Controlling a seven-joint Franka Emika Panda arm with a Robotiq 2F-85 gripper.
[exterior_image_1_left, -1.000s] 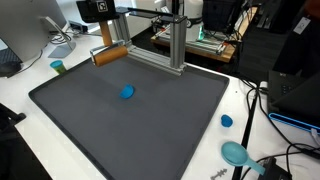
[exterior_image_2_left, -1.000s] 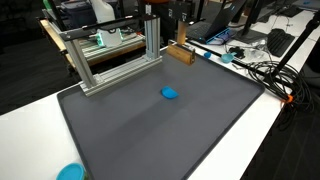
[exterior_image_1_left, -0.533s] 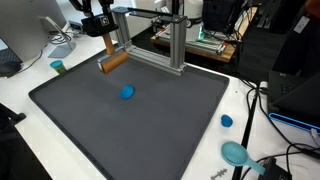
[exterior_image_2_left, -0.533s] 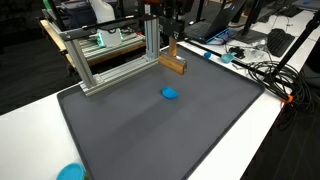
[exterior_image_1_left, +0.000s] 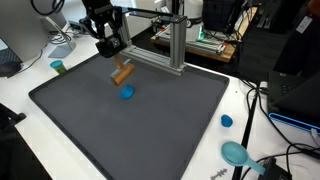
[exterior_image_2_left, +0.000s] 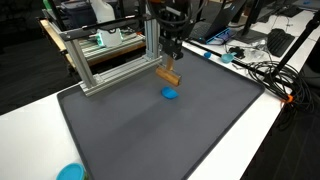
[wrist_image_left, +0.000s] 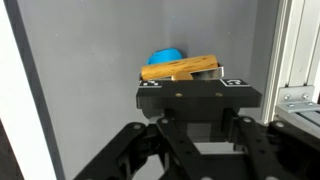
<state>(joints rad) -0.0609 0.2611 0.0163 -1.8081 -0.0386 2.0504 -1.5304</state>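
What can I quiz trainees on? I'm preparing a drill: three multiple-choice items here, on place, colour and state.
1. Where is the wooden tool? A on the floor; B in the gripper over the mat; C inside a box.
2. Colour of the round piece on the mat? A red; B yellow; C blue.
3. The gripper is: A shut on the wooden tool; B open, empty; C unseen.
1 B: clasped above the mat. 2 C: blue in all views. 3 A: wrist view shows it pinched.
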